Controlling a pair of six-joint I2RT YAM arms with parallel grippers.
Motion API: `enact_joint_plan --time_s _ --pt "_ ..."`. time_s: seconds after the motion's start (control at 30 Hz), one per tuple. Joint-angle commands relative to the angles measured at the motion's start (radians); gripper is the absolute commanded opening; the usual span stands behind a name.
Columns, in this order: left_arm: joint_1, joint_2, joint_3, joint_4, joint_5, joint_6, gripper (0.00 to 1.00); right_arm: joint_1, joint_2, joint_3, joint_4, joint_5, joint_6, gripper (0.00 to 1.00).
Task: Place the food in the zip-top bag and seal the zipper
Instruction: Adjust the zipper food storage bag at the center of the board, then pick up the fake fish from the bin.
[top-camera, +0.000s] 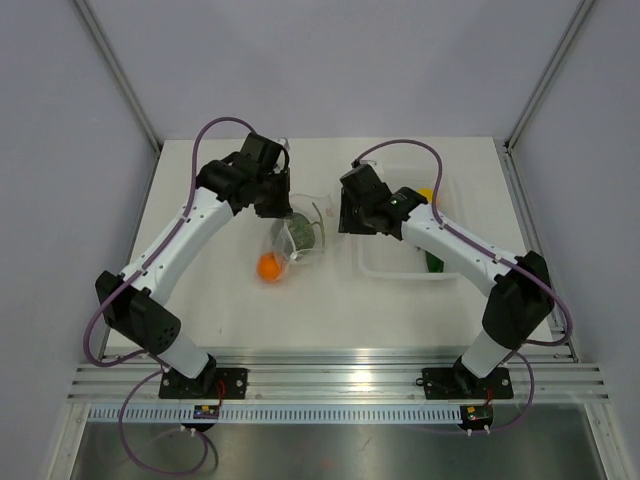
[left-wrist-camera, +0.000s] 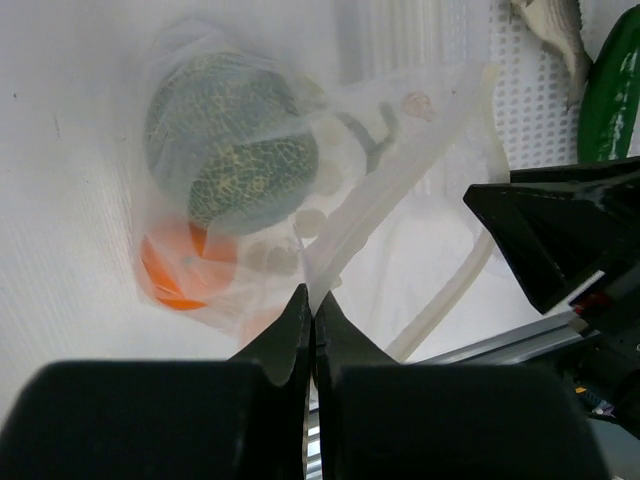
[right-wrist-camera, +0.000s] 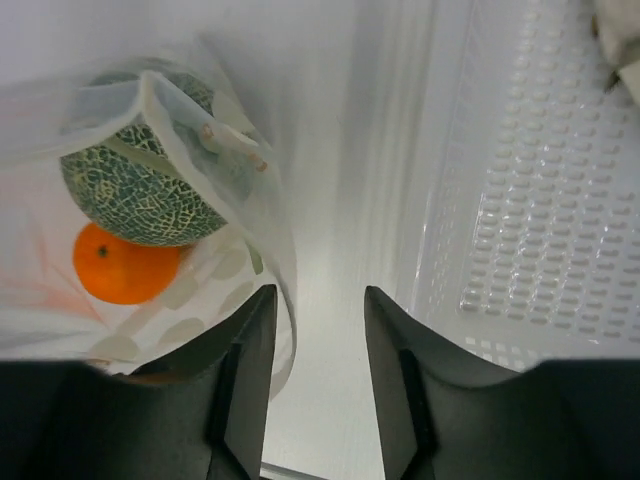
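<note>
The zip-top bag (top-camera: 296, 240) lies crumpled mid-table, and a speckled green ball (top-camera: 300, 235) and a small orange ball (top-camera: 270, 267) show through its film. My left gripper (left-wrist-camera: 312, 300) is shut on the bag's edge by the whitish zipper (left-wrist-camera: 400, 180). From the left wrist, the green ball (left-wrist-camera: 230, 150) sits above the orange ball (left-wrist-camera: 175, 272). My right gripper (right-wrist-camera: 318, 300) stands open just right of the bag (right-wrist-camera: 250, 200), with nothing between its fingers. A dark green cucumber (top-camera: 435, 262) and a yellow piece (top-camera: 427, 193) lie in the tray. A fish-like piece (left-wrist-camera: 555, 30) shows beside the cucumber (left-wrist-camera: 610, 90).
A rigid clear tray (top-camera: 385, 262) stands right of the bag, under my right arm; its dimpled floor (right-wrist-camera: 530, 200) fills the right wrist view's right side. The two grippers, left (top-camera: 278, 205) and right (top-camera: 346, 222), are close together, the left at the bag's mouth and the right just beside the bag.
</note>
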Motion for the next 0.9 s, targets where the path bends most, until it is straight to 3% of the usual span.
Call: enact_joint_plan --time_s 0.0,0.17,0.3,0.4,0.5,0.63,0.73,0.87 --pt "0.005 -0.042 0.048 0.036 0.02 0.005 0.0 0.007 -0.115 0.098 -0.032 0.089 -0.046 0.5" --pt "0.005 -0.041 0.045 0.047 0.033 0.0 0.0 -0.009 -0.247 0.092 -0.049 0.196 -0.072 0.64" --pt "0.005 -0.038 0.045 0.059 0.053 -0.006 0.0 -0.135 -0.293 0.004 -0.02 0.19 -0.109 0.66" --pt "0.005 -0.038 0.045 0.062 0.059 -0.01 0.0 -0.186 -0.263 -0.085 0.015 0.268 -0.197 0.61" --pt "0.005 -0.041 0.037 0.059 0.059 -0.009 0.0 -0.239 -0.244 -0.197 0.136 0.275 -0.291 0.63" --pt "0.005 -0.044 0.035 0.059 0.059 -0.009 0.0 -0.323 -0.142 -0.216 0.197 0.094 -0.327 0.66" --pt "0.005 -0.053 0.035 0.056 0.066 -0.009 0.0 -0.351 -0.041 -0.184 0.192 0.138 -0.37 0.64" --pt "0.005 -0.067 0.042 0.034 0.05 0.002 0.0 -0.374 0.102 -0.091 0.152 0.084 -0.505 0.66"
